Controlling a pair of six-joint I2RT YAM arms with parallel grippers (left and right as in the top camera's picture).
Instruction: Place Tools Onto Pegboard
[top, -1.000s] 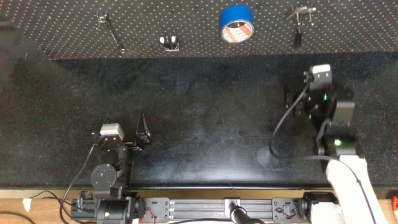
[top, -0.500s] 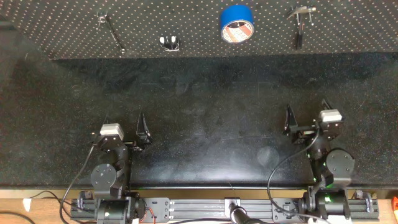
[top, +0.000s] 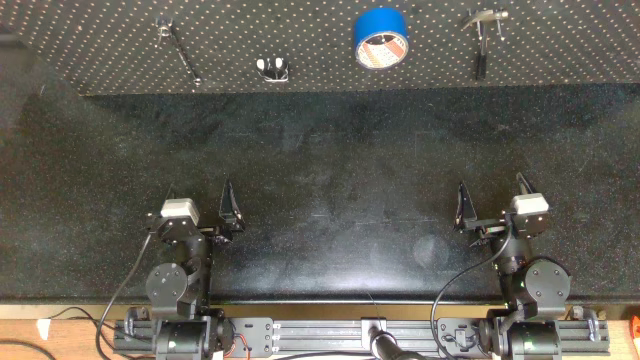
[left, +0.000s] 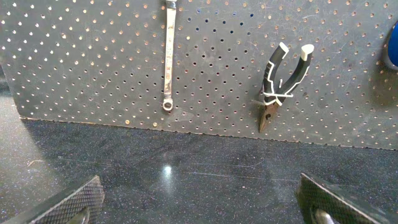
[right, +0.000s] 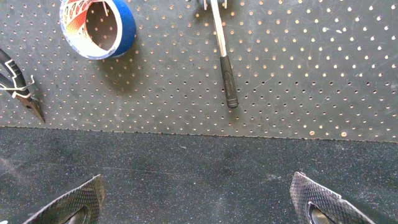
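Right claw (top: 490, 186) back home, hammer (top: 480, 42) on pegboard (top: 300, 30)

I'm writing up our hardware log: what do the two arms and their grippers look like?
The left arm and right arm are both black and built of rounded joint housings. Each has a pale grey block at the wrist and a black cable looping alongside. The left gripper and right gripper have dark, tapering fingers with a cross-hatched grip texture.
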